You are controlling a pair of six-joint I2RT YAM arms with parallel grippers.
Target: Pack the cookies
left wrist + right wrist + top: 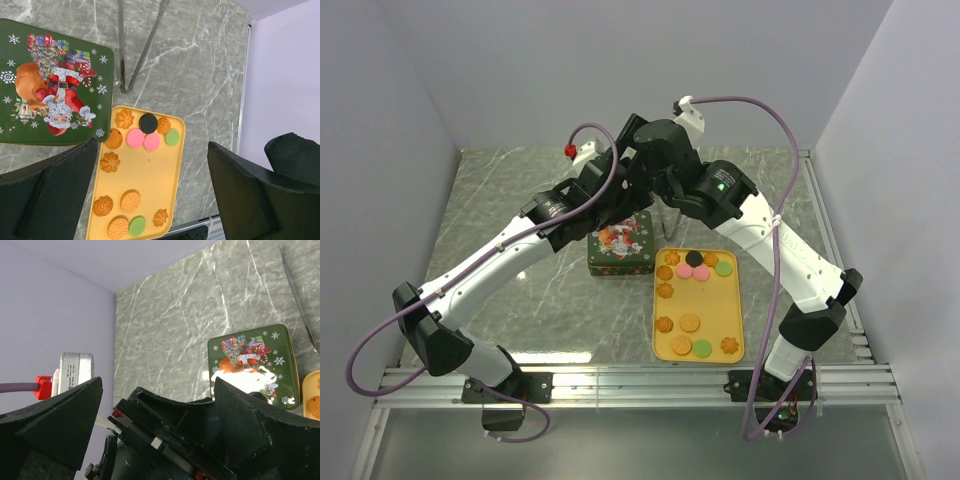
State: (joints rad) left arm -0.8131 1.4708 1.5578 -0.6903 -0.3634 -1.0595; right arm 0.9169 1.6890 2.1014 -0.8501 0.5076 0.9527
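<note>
Above the tin (pixel 620 245), left arm (pixel 490 257), right arm (pixel 792 252) arch inward.

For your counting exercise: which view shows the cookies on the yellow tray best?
Left wrist: cookies appear large, shapes and colours clear. Top external shows them small; right wrist catches only the tray edge.

From above, the left arm (pixel 560 215) covers the far-left corner of the tin (pixel 620 250). The left wrist view cuts the tin at its left edge and the tongs (pixel 121 60) at the top. There a finger (pixel 55 190) of the left pincer (pixel 152 145) lies alongside the tray (pixel 150 175). The right wrist view shows only a sliver of tray at its right edge.
</note>
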